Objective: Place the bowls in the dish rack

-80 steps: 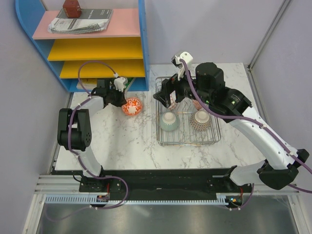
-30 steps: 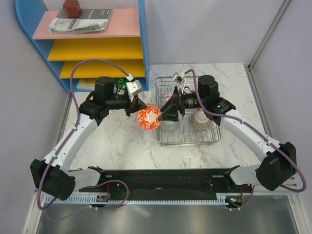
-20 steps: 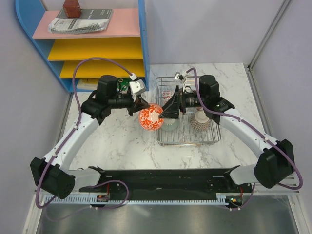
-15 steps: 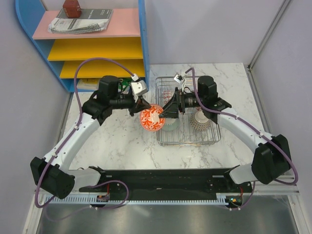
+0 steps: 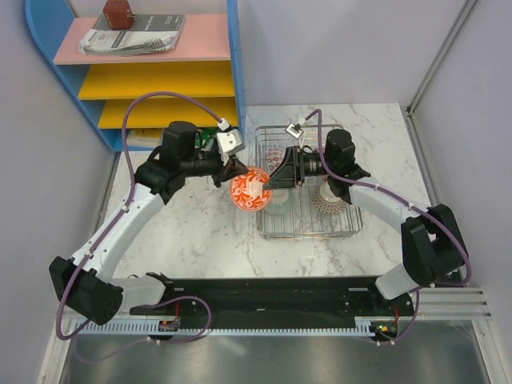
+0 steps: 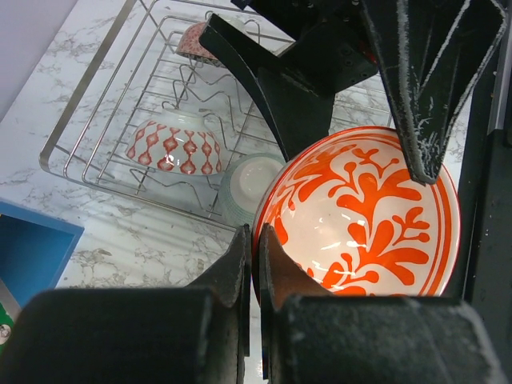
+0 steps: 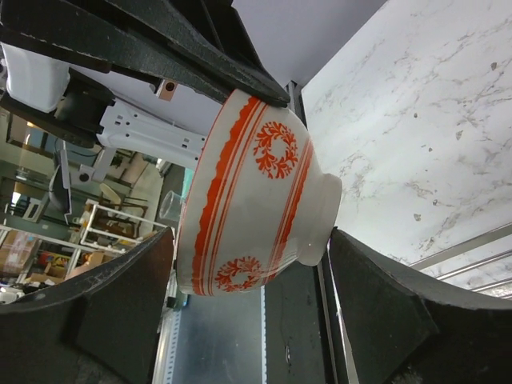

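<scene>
1. Above the left rim of the dish rack (image 5: pixel 308 234), my left claw (image 6: pixel 254 264) is pinched tight on the rim of the orange-and-white floral bowl (image 6: pixel 360 216). It holds the bowl on edge, clear of the marble table (image 5: pixel 200 232).
2. My right claw (image 7: pixel 252 240) stands wide, with one finger on either side of that bowl's body. The fingers are close beside it, but I see no squeeze, so it has hold of nothing.
3. I judge this to be a hand-over. The rim pinch leaves the bowl's body free for the other claw, and my right arm is on the rack's side.
4. I count five bowls. One is in the air and four are in the rack: a pale green bowl (image 6: pixel 244 180), a diamond-patterned bowl (image 6: pixel 172 144), a brown-patterned bowl and a reddish bowl (image 6: pixel 198 38) at the far end. There is one rack.
</scene>
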### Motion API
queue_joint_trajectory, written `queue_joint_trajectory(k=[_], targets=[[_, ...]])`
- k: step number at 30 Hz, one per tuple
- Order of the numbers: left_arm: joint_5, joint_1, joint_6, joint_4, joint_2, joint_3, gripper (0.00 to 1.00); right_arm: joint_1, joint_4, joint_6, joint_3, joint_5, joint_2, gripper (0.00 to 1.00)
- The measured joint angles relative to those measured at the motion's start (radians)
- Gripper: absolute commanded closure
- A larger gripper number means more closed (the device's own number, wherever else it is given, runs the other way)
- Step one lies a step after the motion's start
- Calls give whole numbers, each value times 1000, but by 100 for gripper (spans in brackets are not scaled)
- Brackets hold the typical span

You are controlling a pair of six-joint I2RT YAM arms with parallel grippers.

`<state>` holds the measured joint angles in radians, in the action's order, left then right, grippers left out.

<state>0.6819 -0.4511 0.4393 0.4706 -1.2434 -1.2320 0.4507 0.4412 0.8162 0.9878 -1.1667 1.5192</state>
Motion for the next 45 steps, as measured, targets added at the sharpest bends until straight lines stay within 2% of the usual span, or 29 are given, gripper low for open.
queue_joint_trajectory(k=[5,12,17,19,24,27,28,29,30,32,33,36,39,43,45], targets=[[0,-2,5,4,-14,-15,98,-6,145,112,-29,-26,37,18],[0,-9,5,9,-38,-38,98,-5,224,169,-53,-53,53,15],[1,-10,5,11,-40,-50,98,-5,257,188,-58,-58,53,23],[1,-11,5,11,-40,-52,98,-5,272,203,-64,-59,53,30],[0,-12,5,13,-40,-52,98,-6,377,275,-92,-56,69,39],[0,-16,5,12,-40,-52,98,-8,454,330,-108,-54,82,53],[-1,-16,5,12,-40,-52,98,-9,470,340,-112,-53,84,65],[-1,-16,5,12,-40,-52,98,-9,485,351,-116,-51,85,71],[0,-17,5,11,-40,-52,98,-9,497,362,-120,-49,86,85],[0,-18,5,8,-40,-52,98,-10,517,375,-124,-47,87,97],[0,-18,5,6,-40,-52,98,-10,524,381,-126,-44,87,100],[-1,-21,5,6,-40,-52,98,-11,543,392,-130,-40,90,100],[-2,-21,5,5,-40,-52,82,-11,550,396,-131,-39,94,100],[-2,-23,9,-5,-48,-52,54,-17,540,386,-135,-36,94,100],[-2,-23,13,-9,-53,-52,47,-19,502,356,-135,-32,94,100]])
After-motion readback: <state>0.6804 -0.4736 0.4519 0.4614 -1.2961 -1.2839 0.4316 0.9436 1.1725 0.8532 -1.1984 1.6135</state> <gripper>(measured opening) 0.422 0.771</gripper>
